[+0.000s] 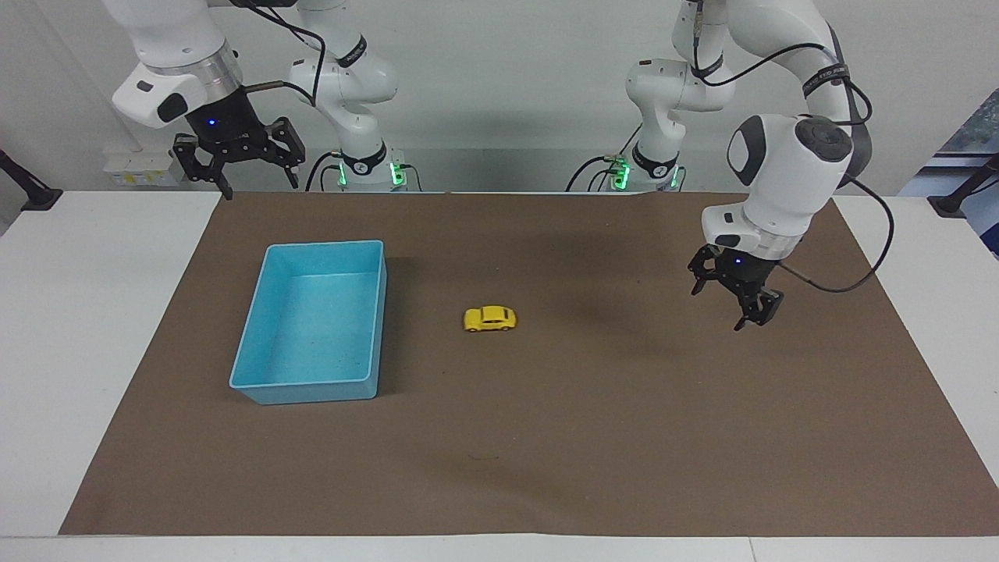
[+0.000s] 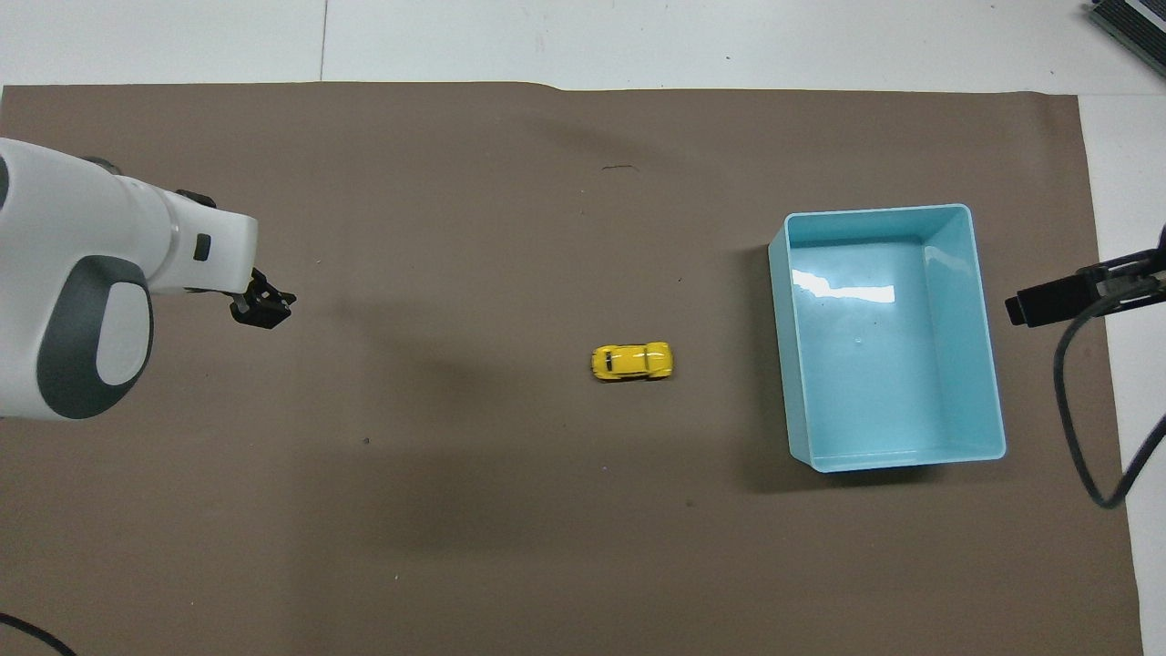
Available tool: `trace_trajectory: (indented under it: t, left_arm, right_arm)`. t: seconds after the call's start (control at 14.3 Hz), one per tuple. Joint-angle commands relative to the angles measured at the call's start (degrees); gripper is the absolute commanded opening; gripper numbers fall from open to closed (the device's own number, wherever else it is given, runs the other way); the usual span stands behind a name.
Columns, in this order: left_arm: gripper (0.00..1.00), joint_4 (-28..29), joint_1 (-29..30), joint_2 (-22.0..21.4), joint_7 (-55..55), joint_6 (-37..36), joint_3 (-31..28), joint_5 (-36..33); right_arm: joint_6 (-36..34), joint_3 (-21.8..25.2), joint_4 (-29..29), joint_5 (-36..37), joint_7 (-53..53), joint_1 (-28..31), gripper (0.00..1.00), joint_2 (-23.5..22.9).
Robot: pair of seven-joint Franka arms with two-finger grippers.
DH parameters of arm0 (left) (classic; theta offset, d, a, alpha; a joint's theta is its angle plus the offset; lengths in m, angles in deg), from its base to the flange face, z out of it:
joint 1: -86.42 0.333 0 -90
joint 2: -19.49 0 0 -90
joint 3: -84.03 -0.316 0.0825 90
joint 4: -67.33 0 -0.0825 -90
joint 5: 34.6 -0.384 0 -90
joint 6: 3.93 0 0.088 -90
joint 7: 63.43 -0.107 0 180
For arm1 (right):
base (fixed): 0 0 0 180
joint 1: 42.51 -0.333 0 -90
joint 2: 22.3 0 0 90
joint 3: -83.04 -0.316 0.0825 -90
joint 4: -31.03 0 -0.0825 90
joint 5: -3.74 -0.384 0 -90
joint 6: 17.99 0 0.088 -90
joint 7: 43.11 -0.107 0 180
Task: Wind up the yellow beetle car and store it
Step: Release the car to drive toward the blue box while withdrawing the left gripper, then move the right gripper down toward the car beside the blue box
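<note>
The yellow beetle car point(image 1: 489, 318) sits on its wheels on the brown mat point(image 1: 546, 437), some way from the light-blue bin point(image 1: 375, 312), not touching. Left hand point(image 1: 734, 295) hangs wide and empty over the mat, well apart from the bin. Right hand point(image 1: 238, 162) waits, wide, near the bin.

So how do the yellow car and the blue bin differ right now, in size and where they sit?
The yellow beetle car is tiny and rounded; the light-blue bin is far larger, boxy and open-topped. The yellow beetle car sits near the middle of the brown mat; the light-blue bin sits toward the right arm's end. The car lies crosswise, the bin lengthwise away from the robots. Both rest on the mat, apart, and neither is held.
</note>
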Motion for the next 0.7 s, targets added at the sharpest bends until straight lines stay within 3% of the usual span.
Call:
trace_trajectory:
  t: [0.0, 0.14, 0.42, 0.63]
  left_arm:
    - [1.00, -4.28, 2.52, -0.10, 11.68, -3.04, 0.66, -0.44]
    - [1.00, -7.00, 2.78, 0.07, 22.82, -7.41, 0.66, -0.35]
    - [1.00, -15.18, 4.54, -0.10, 27.88, -19.20, 0.66, -0.35]
    - [1.00, -16.34, 5.68, -2.63, 39.54, -22.72, 0.66, -0.35]
  right_arm:
    - [0.58, -0.69, -0.57, -1.04, -1.14, 0.31, 1.00, 0.44]
    - [0.66, -0.78, -0.66, -1.13, -0.79, 0.04, 1.00, 0.44]
    - [0.66, -0.96, -1.18, -3.59, -0.35, -0.83, 1.00, 0.70]
    - [0.93, -1.05, -2.77, -3.67, 2.80, -2.24, 1.00, 1.84]
